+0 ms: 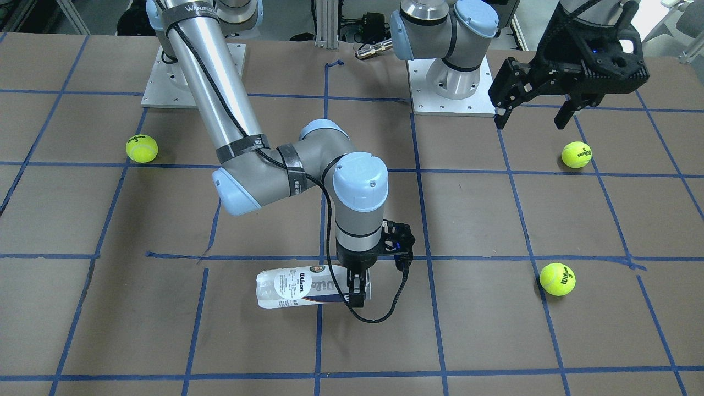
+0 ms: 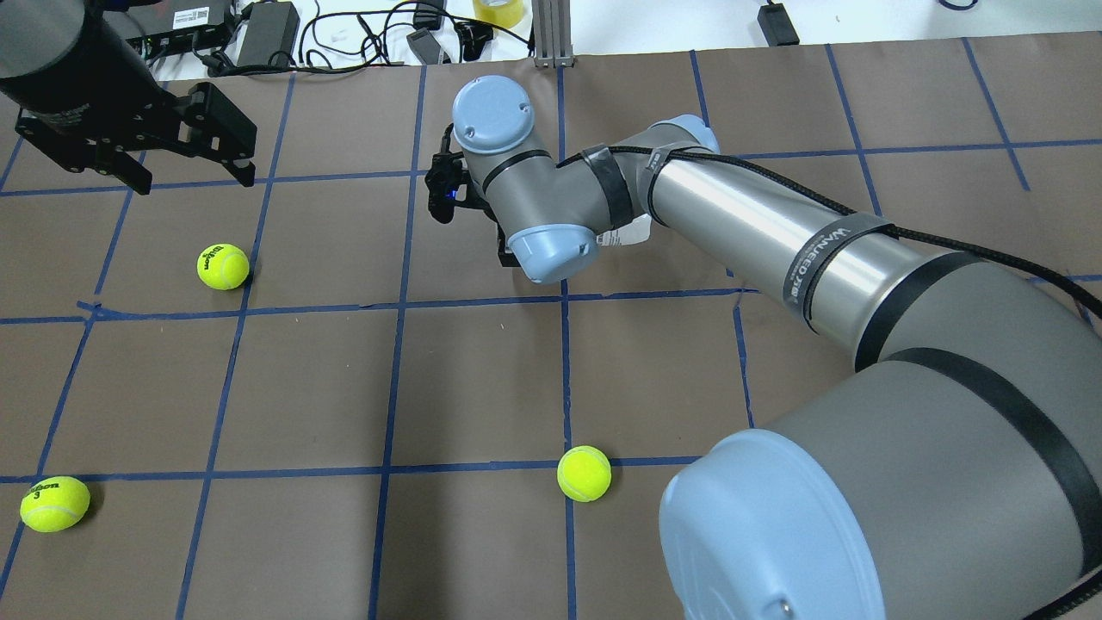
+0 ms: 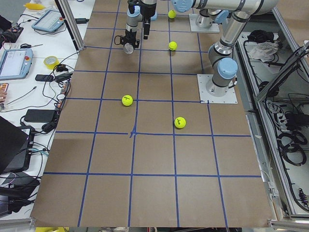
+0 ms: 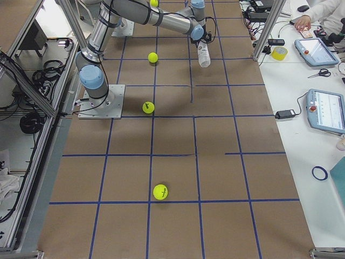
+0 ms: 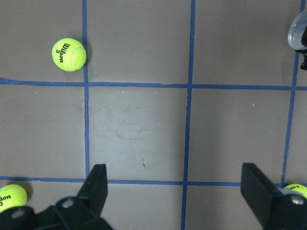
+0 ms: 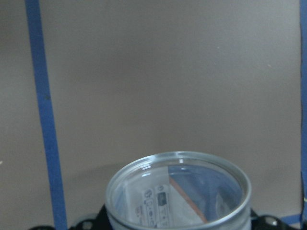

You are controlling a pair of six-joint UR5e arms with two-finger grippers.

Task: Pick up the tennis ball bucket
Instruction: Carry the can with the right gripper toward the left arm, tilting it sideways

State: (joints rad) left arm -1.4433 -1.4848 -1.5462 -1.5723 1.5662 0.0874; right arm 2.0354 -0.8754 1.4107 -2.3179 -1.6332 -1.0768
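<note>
The tennis ball bucket is a clear cylinder with a white and navy Wilson label, lying on its side near the table's middle. My right gripper points down and is shut on its open end. I cannot tell whether the bucket touches the table. The right wrist view shows the open rim from above. In the overhead view my right wrist hides the bucket. My left gripper hangs open and empty above the table, far from the bucket; it also shows in the overhead view.
Five yellow-green tennis balls lie on the brown, blue-taped table: one near my right arm's base, one farther right, one near the middle, two on my left side. Cables and devices lie beyond the far table edge.
</note>
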